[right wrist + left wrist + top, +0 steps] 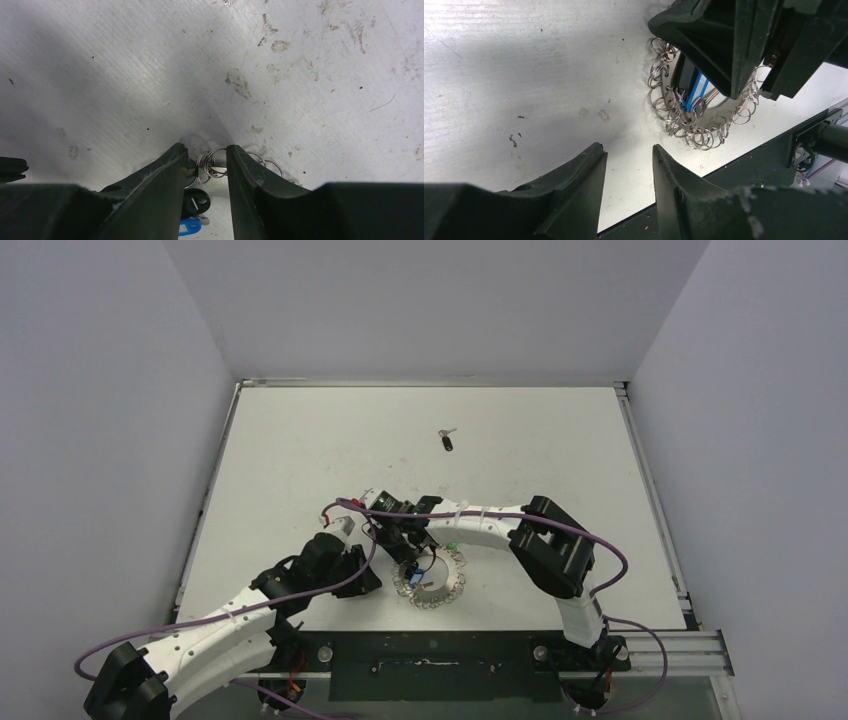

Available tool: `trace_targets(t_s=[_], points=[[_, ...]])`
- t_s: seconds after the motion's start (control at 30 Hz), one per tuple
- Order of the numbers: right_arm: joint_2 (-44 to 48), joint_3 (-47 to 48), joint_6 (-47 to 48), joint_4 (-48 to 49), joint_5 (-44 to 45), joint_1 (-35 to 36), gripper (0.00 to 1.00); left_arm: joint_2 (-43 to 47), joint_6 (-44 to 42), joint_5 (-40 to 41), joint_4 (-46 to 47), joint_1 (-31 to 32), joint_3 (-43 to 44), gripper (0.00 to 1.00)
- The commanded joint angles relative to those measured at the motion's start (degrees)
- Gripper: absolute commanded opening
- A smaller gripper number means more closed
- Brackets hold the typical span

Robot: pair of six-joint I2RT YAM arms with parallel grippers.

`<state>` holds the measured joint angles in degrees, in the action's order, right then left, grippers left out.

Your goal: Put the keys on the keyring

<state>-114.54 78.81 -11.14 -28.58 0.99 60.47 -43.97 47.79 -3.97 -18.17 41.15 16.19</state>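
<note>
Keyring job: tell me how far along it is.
Done, perhaps: one black-headed key lies at the keyring beside a blue-headed key; whether it is threaded is unclear. In hand: the right tool straddles the ring's loops. To do: the other black-headed key lies alone far up the table; the left tool is open and empty.

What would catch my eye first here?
The big looped keyring near the table's front edge. The right fingers straddle its loops, and the left fingers hover beside it with nothing between them. Far up the table, one small black-headed key lies alone.
</note>
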Motion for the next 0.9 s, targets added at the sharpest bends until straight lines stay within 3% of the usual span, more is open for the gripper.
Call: trace_targets(t_s=[0.0,0.2,0.4,0.5,0.6,0.87], points=[[-0.1,2.2,0.3,-0.7,1.8,0.6,0.34,0.1,0.4,-0.6,2.8,-0.3,0.2,0.37],[0.6,2.9,-0.1,-2.1,3.0,0.8,0.3,0.0,0.2,-0.5,2.8,-0.3,0.4,0.37],[4.8,2.0,-0.4,-1.2,2.1,1.2,0.52,-0.5,-0.1,-0.3,3.2,-0.4,0.4,0.37],[7.3,0.4,-1.2,0.7,-0.3,0.6,0.57,-1.3,-0.7,-0.4,3.8,-0.6,1.2,0.37],[9.2,-1.6,-2.4,3.2,-5.3,-1.4,0.55,-3.1,-1.9,-0.4,4.2,-0.9,3.1,0.38],[10.1,-5.2,-4.3,7.3,-12.0,-6.0,0.4,-10.9,-4.7,-2.1,6.1,-3.0,8.4,0.42]])
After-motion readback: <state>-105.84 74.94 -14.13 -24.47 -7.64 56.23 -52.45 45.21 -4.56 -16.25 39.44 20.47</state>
